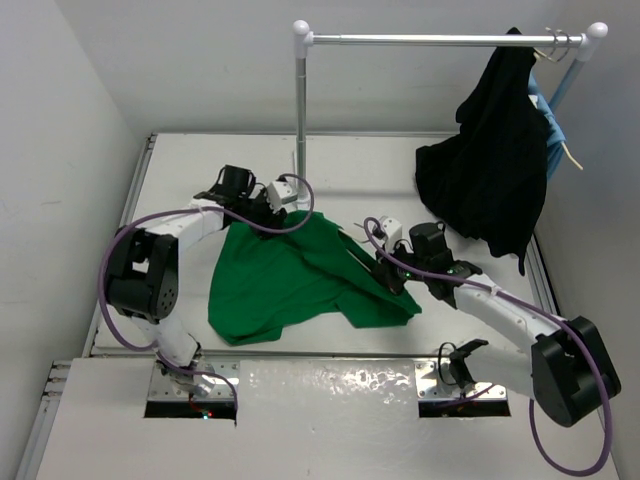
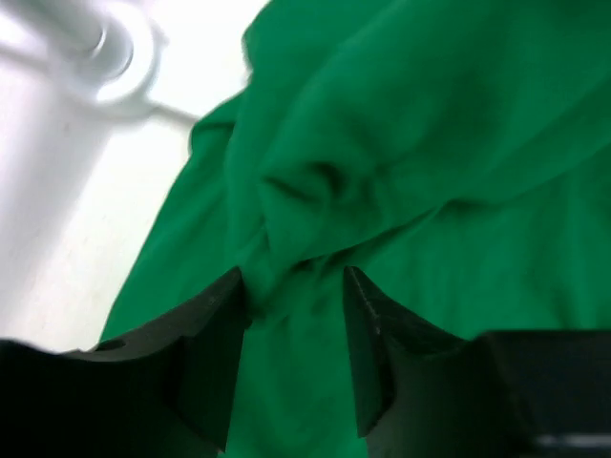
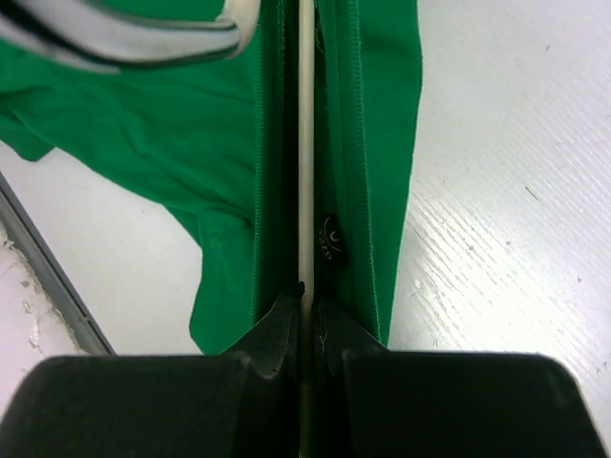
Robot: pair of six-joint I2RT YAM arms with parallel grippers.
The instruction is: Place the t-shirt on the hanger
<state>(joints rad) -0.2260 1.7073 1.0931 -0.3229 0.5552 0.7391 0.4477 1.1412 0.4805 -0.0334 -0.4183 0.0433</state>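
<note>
The bright green t-shirt [image 1: 290, 275] lies crumpled on the white table, between the arms. My left gripper [image 1: 265, 210] is at its far edge. In the left wrist view this gripper [image 2: 294, 279] is open, its fingers straddling a raised fold of the shirt [image 2: 410, 143]. My right gripper [image 1: 388, 272] is at the shirt's right side. In the right wrist view it [image 3: 307, 298] is shut on a thin cream bar of the hanger [image 3: 305, 143], which runs into a hemmed opening of the shirt [image 3: 368, 124] beside a small label. The rest of the hanger is partly hidden under cloth.
A clothes rack stands at the back, with an upright post [image 1: 300, 100] and a rail [image 1: 430, 40]. A black garment [image 1: 495, 180] and a light-blue garment [image 1: 553, 140] hang at its right end. The post's base [image 2: 105, 48] is close to my left gripper.
</note>
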